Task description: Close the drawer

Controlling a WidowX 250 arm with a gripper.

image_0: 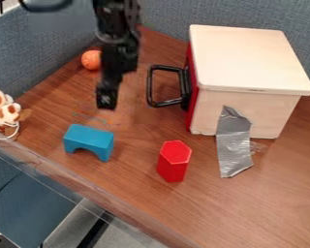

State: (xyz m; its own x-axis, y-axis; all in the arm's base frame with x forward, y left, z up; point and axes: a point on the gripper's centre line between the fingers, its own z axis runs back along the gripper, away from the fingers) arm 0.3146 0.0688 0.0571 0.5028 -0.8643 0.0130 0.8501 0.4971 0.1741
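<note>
Gripper (106, 97) hangs off the handle side of the wooden box (248, 63); how open, or holding what, I cannot tell. Drawer (193, 92), on that same side, seems almost closed: push it straight, softly.

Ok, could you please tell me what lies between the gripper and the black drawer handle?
In the camera view, nothing lies between the gripper and the black handle; only the brown tabletop shows there.
</note>
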